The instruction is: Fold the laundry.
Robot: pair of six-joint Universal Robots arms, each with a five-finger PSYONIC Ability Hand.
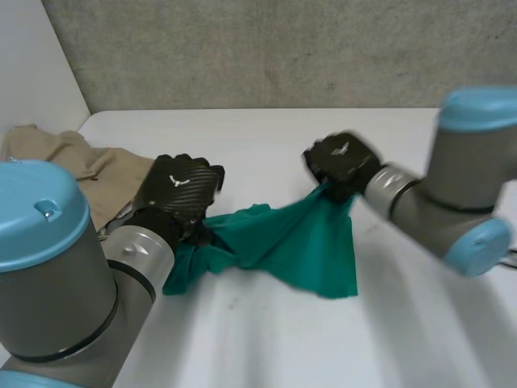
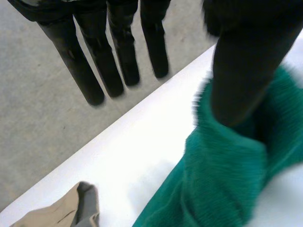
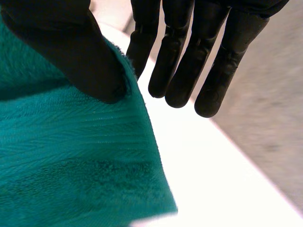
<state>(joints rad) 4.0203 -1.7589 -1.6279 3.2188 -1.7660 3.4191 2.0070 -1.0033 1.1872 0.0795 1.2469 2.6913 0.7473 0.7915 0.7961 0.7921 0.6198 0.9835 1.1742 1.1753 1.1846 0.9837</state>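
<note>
Right hand [image 1: 343,166] pinches one edge of the teal terry towel [image 1: 299,242] between thumb and straight fingers, raised above the desk [image 1: 266,339], while left hand [image 1: 179,190], fingers straight and relaxed, has its thumb buried in the bunched opposite end.

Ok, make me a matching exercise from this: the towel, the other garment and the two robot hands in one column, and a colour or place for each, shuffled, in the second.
Column one:
1. towel
2. garment
3. left hand
4. right hand

Column two:
A. at the towel's raised corner
B. beige, heaped at the left side of the table
C. green, stretched between both hands
D. on the towel's bunched end

Pairs: 1-C, 2-B, 3-D, 4-A.
</note>
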